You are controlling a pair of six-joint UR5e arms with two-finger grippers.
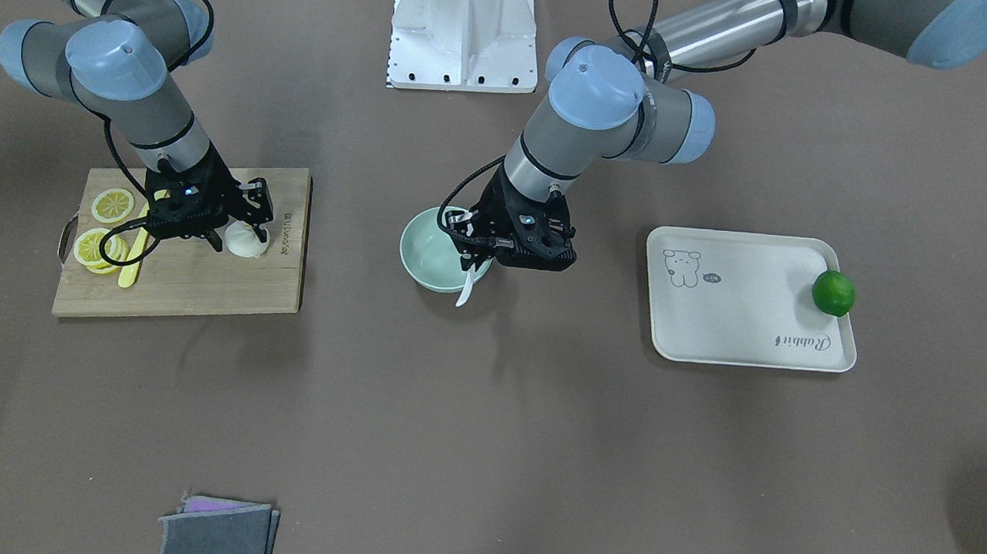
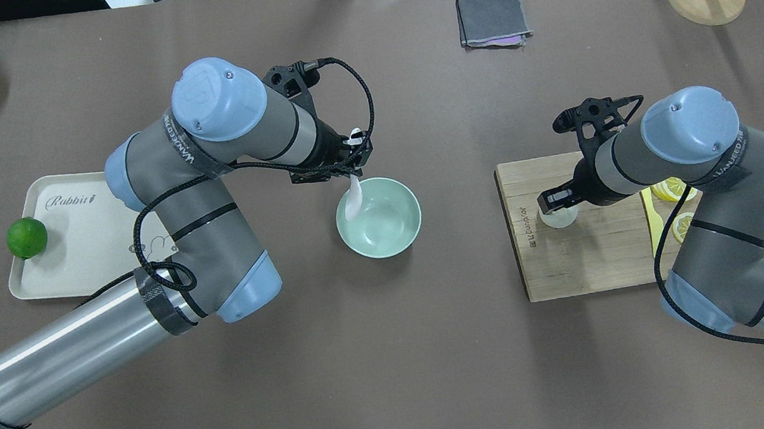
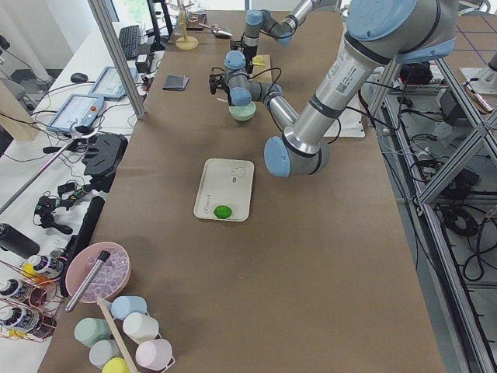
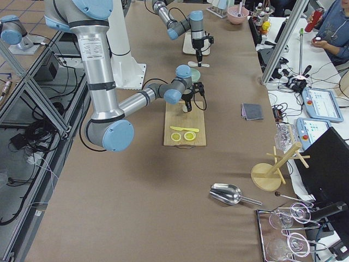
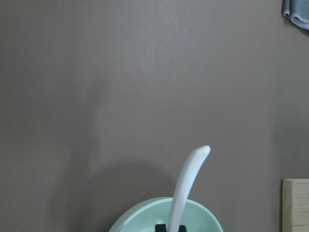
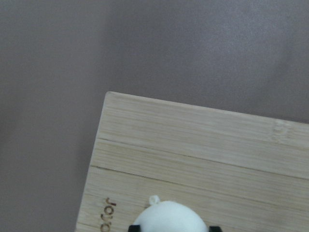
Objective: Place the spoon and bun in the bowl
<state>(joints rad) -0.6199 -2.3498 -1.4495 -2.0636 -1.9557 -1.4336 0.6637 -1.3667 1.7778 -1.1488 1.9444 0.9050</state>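
Left gripper (image 2: 352, 169): the jaws are drawn narrowly together on the spoon (image 5: 186, 182), which hangs down from the fingers, clear of the table. In the left wrist view the white shaft runs from between the two dark pads toward 12 o'clock, curving slightly toward 1 o'clock. In the overhead view the spoon's lower end lies over the bowl (image 2: 400, 236) at about that bowl's 10 o'clock rim, partly inside the rim line. Whether it touches the bowl cannot be told. The bowl stands upright on the brown table. Right gripper (image 2: 558, 204): the jaws are set to the bun's width, and in the right wrist view one dark fingertip (image 6: 214, 229) shows at each side of the bun (image 6: 169, 218), not yet against it. The bun rests on the wooden cutting board (image 2: 588, 259), directly below the gripper and toward the board's 9 o'clock edge in the overhead view. From the bowl, the bun lies at 3 o'clock, well apart. On the same board, at its 3 o'clock side, lie lemon slices (image 1: 113, 205) and a yellow knife (image 1: 130, 271). At 9 o'clock from the bowl lies a beige tray (image 2: 67, 232), with a lime (image 2: 26, 238) at its 9 o'clock edge. A folded grey cloth (image 2: 490, 18) lies at 1 o'clock from the bowl, near the far table edge.
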